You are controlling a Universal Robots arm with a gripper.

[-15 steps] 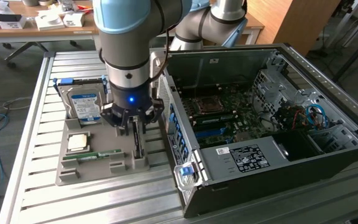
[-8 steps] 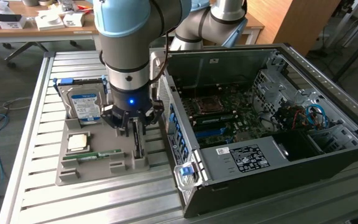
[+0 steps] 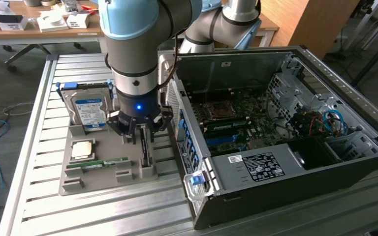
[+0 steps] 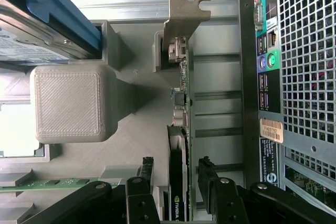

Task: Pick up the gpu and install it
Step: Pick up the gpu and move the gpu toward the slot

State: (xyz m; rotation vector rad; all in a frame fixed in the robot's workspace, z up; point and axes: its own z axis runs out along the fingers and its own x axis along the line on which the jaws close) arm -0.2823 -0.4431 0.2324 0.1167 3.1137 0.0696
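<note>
The gpu [image 3: 147, 153] is a thin dark card standing on edge in a slot of the grey holder tray [image 3: 104, 179], just beside the computer case. In the wrist view the gpu [image 4: 177, 145] runs between my fingers, and its pale metal bracket [image 4: 181, 17] is at the far end. My gripper [image 3: 140, 133] has come down over the card and is open. Its black fingers [image 4: 147, 174] straddle the card with a small gap on each side of my gripper [image 4: 176, 174].
The open computer case [image 3: 274, 137] lies on its side at the exterior view's right, with its rear ports [image 4: 265, 66] close to the card. The tray also holds a silver blue-labelled hard drive [image 3: 89, 112], a green memory stick [image 3: 97, 163] and a square processor [image 3: 82, 150]. A grey tray block [image 4: 68, 103] stands beside the gripper.
</note>
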